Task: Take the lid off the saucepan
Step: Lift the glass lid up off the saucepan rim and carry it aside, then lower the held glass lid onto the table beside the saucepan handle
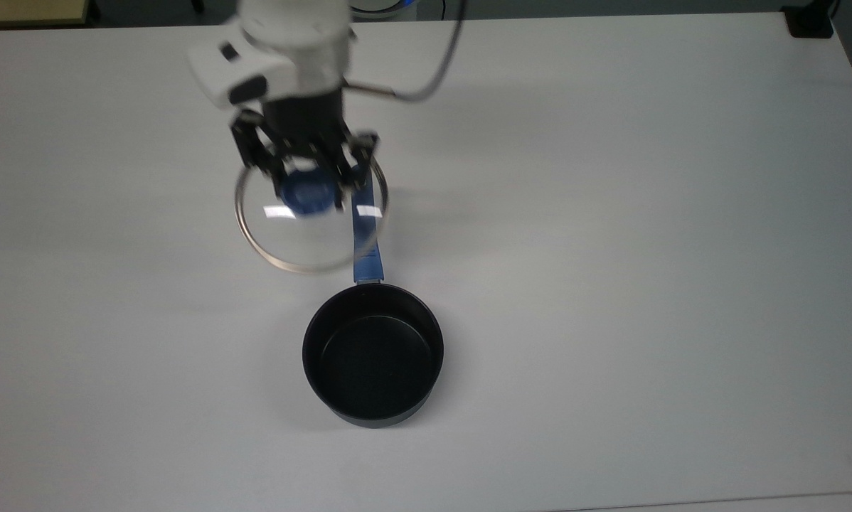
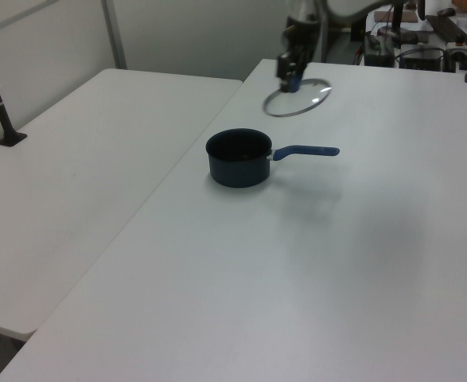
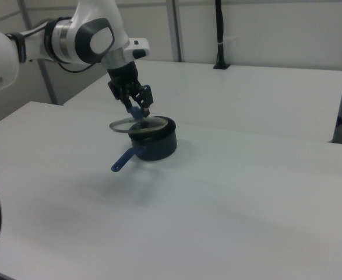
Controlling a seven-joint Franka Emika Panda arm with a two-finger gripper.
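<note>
One lid [image 1: 311, 222], round clear glass with a thin steel rim, hangs in the air off the pan, held tilted by its blue round knob [image 1: 306, 193]. The gripper [image 1: 305, 181] has its black fingers clamped on that knob from both sides. Glass is transparent enough that the white table and part of the pan handle read straight through it; two small bright glints sit on the surface. In the top view the lid sits above and to the top view's left of the saucepan [image 1: 373, 353], overlapping the handle but clear of the bowl. In the left view the lid [image 2: 297, 97] floats well behind the saucepan [image 2: 238, 157], and in the right view the lid [image 3: 133, 123] hangs just beside the saucepan [image 3: 153, 140] rim on the right view's left, higher than it. Saucepan is open: small, round, black matte non-stick inside, dark grey wall, nothing in it. Its long straight blue handle [image 1: 366, 240] points toward the top of the top view; in the left view the handle [image 2: 306, 150] runs to the left view's right. Pan sits flat on a smooth white table [image 1: 646, 249]. Arm wrist is white plastic with a dark cable [image 1: 426, 71] looping off it.
</note>
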